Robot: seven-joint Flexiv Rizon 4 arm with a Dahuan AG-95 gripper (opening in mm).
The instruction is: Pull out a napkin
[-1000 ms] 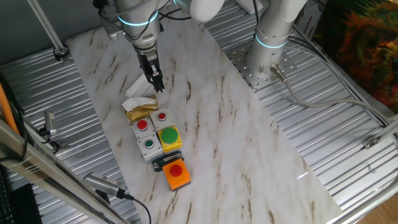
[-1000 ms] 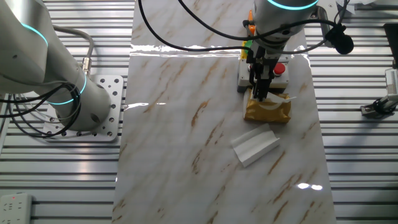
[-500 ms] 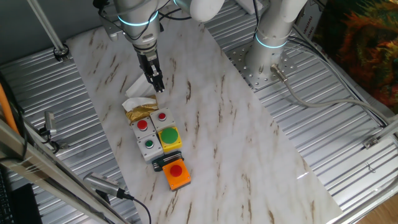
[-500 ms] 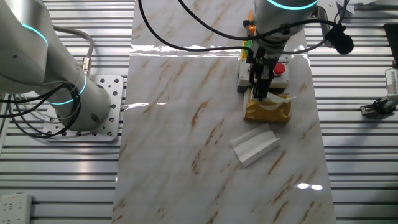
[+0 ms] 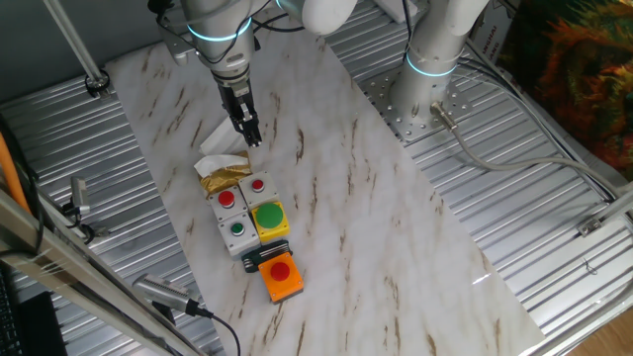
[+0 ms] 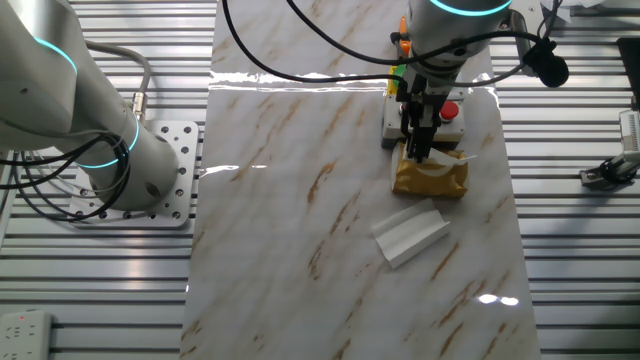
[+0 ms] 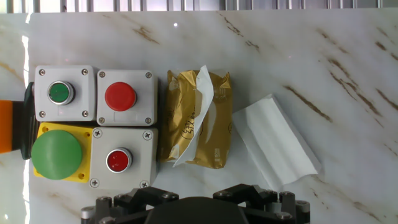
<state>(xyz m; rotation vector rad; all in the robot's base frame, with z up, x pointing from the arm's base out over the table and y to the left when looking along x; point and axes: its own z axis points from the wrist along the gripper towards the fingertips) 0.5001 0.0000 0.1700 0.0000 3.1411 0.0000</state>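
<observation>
A white napkin (image 7: 199, 106) sticks out of the slot of the shiny gold packet (image 7: 217, 140), which lies beside the grey button boxes (image 7: 124, 96). It also shows in one fixed view (image 5: 218, 161). A second, folded white napkin (image 7: 277, 140) lies loose on the marble next to the packet (image 6: 430, 182), also seen in both fixed views (image 5: 220, 135) (image 6: 412, 235). My gripper (image 5: 251, 138) hangs high above the table, off to the packet's side, fingers wide open and holding nothing; the other fixed view shows it too (image 6: 420, 153). The hand view shows the gripper's fingers at its bottom edge.
A green mushroom button on a yellow box (image 5: 269, 218) and an orange box with a red button (image 5: 281, 275) stand past the grey boxes. My own white arm's base (image 5: 430, 69) is bolted beside the marble slab (image 5: 376, 227). Ribbed metal table surrounds it.
</observation>
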